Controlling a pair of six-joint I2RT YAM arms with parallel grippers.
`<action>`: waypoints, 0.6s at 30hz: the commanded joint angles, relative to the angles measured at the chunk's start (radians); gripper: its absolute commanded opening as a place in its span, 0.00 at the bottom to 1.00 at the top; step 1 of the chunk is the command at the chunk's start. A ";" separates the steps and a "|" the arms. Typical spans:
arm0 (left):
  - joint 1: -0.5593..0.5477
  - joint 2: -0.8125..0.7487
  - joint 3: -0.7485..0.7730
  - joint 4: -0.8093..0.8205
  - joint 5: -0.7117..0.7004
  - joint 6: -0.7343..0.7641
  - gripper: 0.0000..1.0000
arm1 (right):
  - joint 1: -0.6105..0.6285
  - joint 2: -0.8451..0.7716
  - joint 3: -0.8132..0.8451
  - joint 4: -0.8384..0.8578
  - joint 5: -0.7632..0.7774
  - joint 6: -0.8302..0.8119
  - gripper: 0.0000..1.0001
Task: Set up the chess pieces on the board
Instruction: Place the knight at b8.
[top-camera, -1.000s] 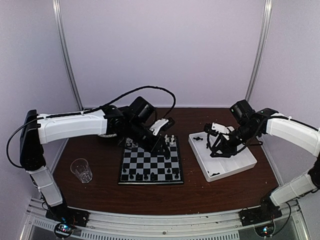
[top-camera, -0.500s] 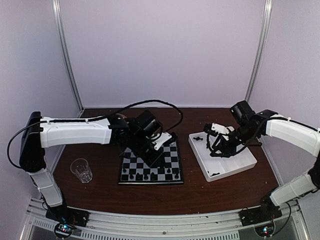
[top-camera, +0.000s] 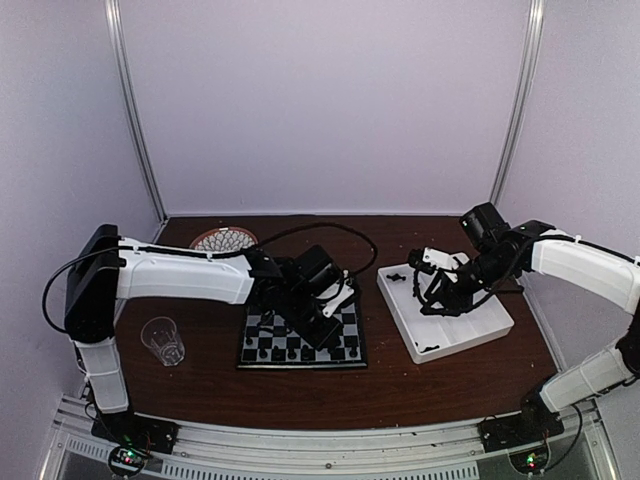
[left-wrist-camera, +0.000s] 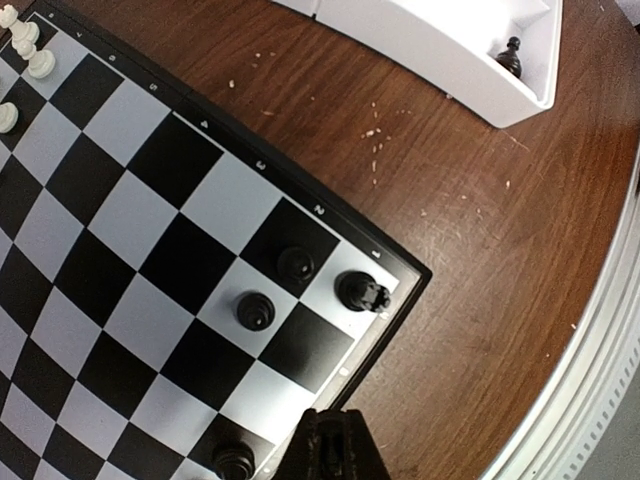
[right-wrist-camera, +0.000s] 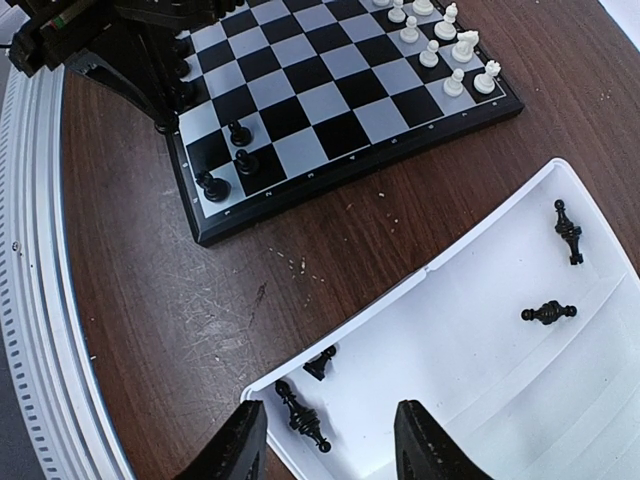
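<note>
The board (top-camera: 258, 330) lies in the middle of the table. White chess pieces (right-wrist-camera: 445, 45) stand along its far edge and black ones (left-wrist-camera: 295, 263) near its front right corner. My left gripper (top-camera: 332, 335) hangs low over that corner, and its fingers (left-wrist-camera: 335, 445) are closed on a black piece above the board's (left-wrist-camera: 150, 150) rim. My right gripper (right-wrist-camera: 330, 445) is part open over the near left corner of the white tray (right-wrist-camera: 480, 330). Below it lie two black pieces (right-wrist-camera: 305, 415), and two more (right-wrist-camera: 548, 313) lie farther along.
A clear plastic cup (top-camera: 163, 340) stands left of the board. A round patterned plate (top-camera: 222, 238) sits at the back left. The tray (top-camera: 490, 330) is right of the board, a strip of bare wood between them. A metal rail (top-camera: 320, 445) runs along the near edge.
My left arm has swung from the board's far side down toward its near right corner, uncovering the patterned plate. The right arm has not moved.
</note>
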 joint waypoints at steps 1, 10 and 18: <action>-0.010 0.036 0.026 0.056 -0.034 -0.051 0.01 | -0.005 -0.004 -0.007 0.014 0.007 0.001 0.47; -0.017 0.070 0.032 0.061 -0.055 -0.073 0.01 | -0.005 -0.002 -0.008 0.014 0.002 0.000 0.47; -0.017 0.102 0.051 0.083 -0.043 -0.077 0.01 | -0.005 -0.001 -0.009 0.012 0.000 0.000 0.47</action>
